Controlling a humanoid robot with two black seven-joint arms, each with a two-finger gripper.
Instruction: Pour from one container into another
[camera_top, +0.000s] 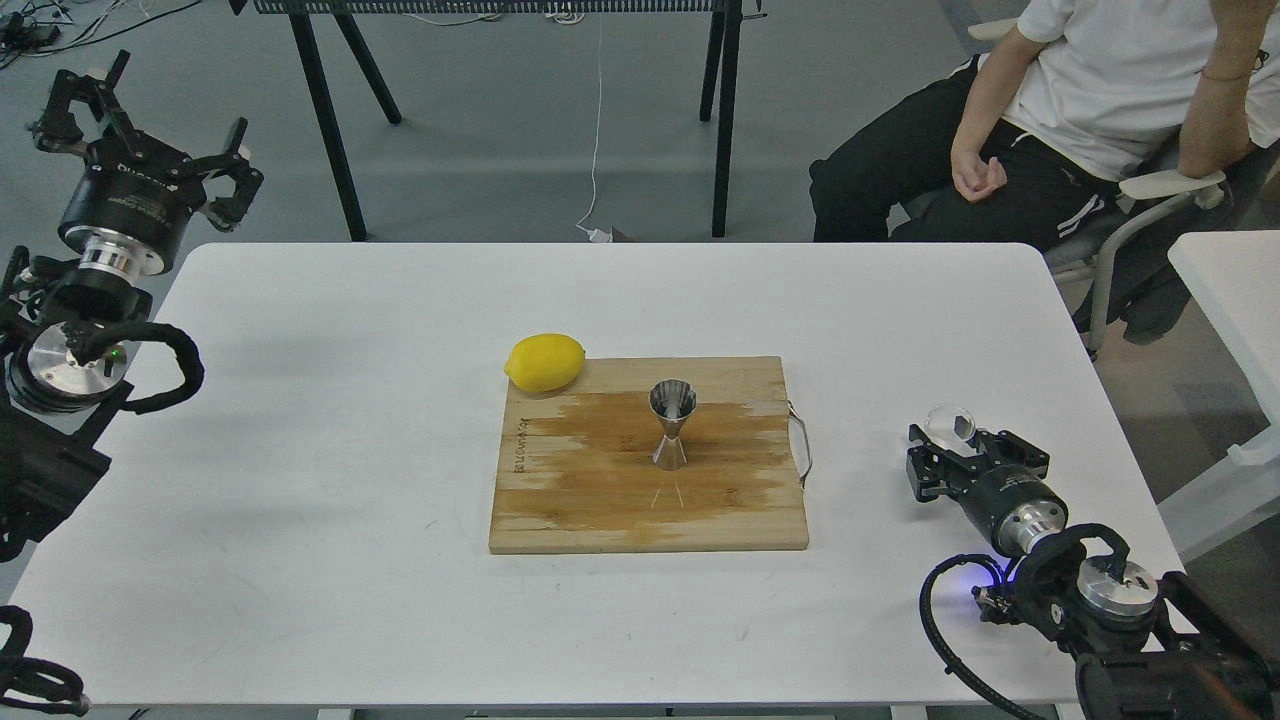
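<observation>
The steel hourglass jigger (672, 425) stands upright in the middle of the wooden cutting board (580, 500). Far to its right, low over the table's right side, my right gripper (966, 447) is shut on the small clear glass cup (950, 423). The cup shows just above the black fingers, and I cannot tell whether it touches the table. My left gripper (150, 130) is open and empty, held beyond the table's far left corner, well away from both containers.
A yellow lemon (545, 361) rests at the board's far left corner. The board has a metal handle (803, 445) on its right edge. A seated person (1080, 110) is behind the table's far right. A second white table (1235, 290) stands at the right.
</observation>
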